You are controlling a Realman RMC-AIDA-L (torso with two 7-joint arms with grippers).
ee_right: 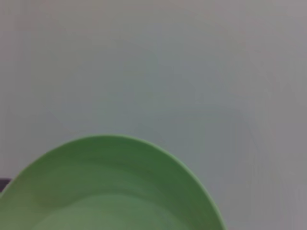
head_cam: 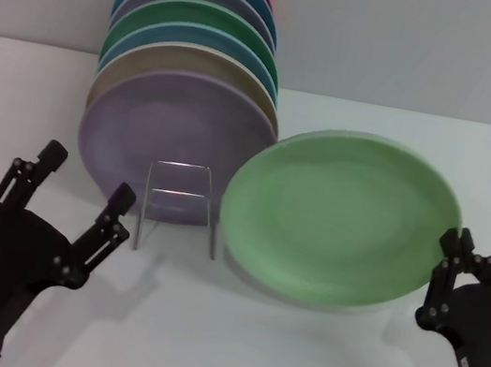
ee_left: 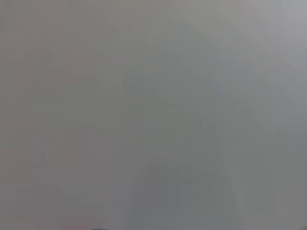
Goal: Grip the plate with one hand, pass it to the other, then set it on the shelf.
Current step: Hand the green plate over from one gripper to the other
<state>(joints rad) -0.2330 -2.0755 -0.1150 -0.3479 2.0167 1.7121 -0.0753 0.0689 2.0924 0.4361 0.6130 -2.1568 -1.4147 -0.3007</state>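
The light pastel-green plate (head_cam: 339,217) is held tilted above the table, right of centre in the head view. My right gripper (head_cam: 448,267) is shut on its right rim. The plate also fills the lower part of the right wrist view (ee_right: 105,191). My left gripper (head_cam: 83,188) is open and empty at the lower left, in front of the stacked plates. The silver wire shelf (head_cam: 181,199) stands between the left gripper and the held plate, with its rectangular front loop facing me. The left wrist view shows only blank grey.
Several plates stand on edge in the rack behind the wire loop: a lilac plate (head_cam: 173,137) in front, then beige, blue, darker green (head_cam: 198,18) and others, with a red one at the back. The white table (head_cam: 227,342) lies below.
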